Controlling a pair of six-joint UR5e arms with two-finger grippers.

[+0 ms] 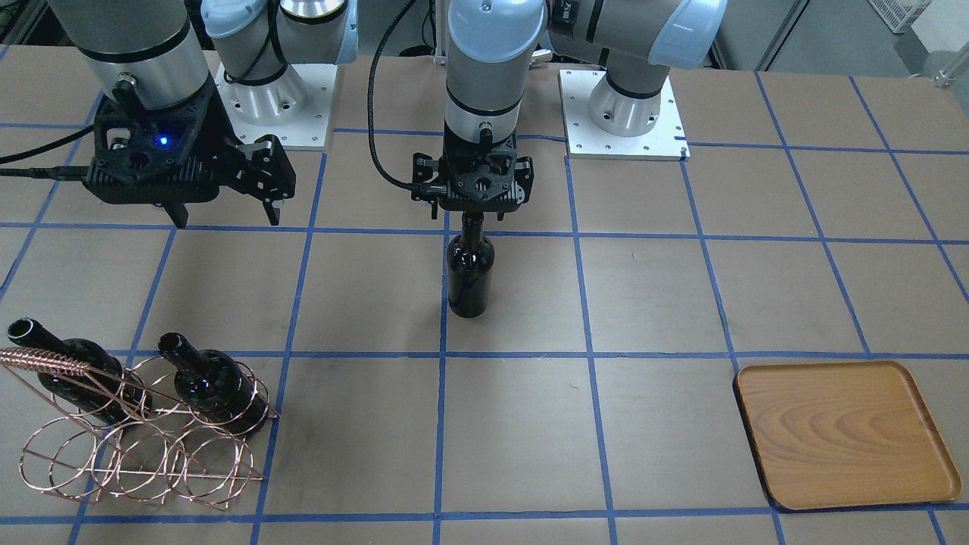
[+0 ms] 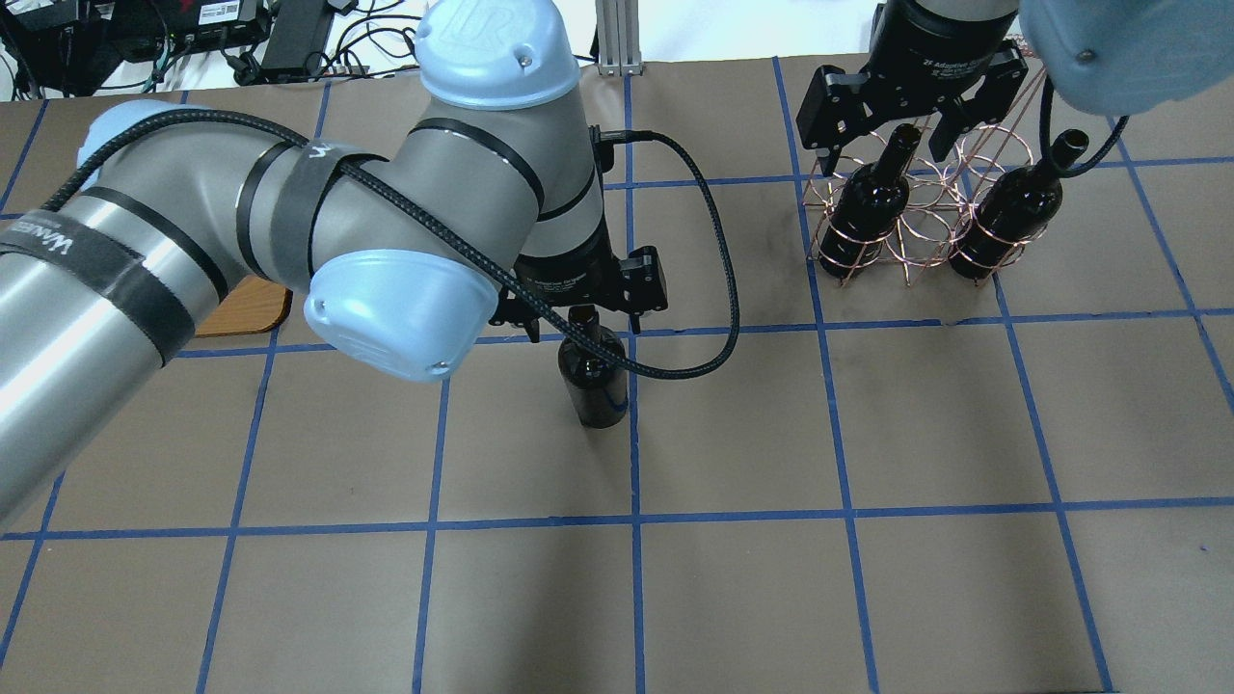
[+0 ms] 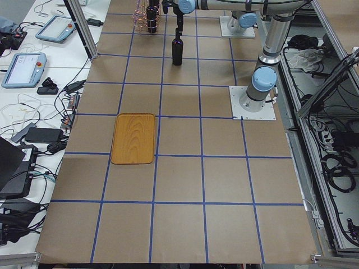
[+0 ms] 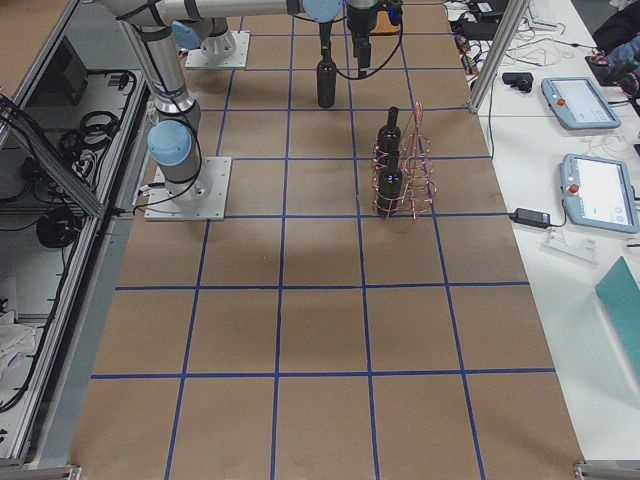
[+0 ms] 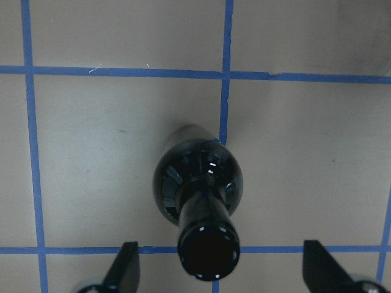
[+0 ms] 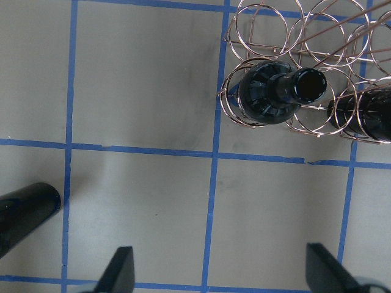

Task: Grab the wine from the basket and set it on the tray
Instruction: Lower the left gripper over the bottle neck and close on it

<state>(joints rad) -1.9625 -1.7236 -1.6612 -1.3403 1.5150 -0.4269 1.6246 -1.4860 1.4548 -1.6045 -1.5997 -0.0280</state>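
One wine bottle stands upright on the table's middle, also seen in the overhead view. My left gripper hangs over it, open, its fingers on either side of the bottle's neck without touching. Two more bottles sit slanted in the copper wire basket. My right gripper is open and empty, raised above the basket. The wooden tray lies bare on the robot's left side.
The table is covered in brown paper with a blue tape grid. The arm base plates sit at the robot's edge. Most of the tray is hidden behind the left arm in the overhead view.
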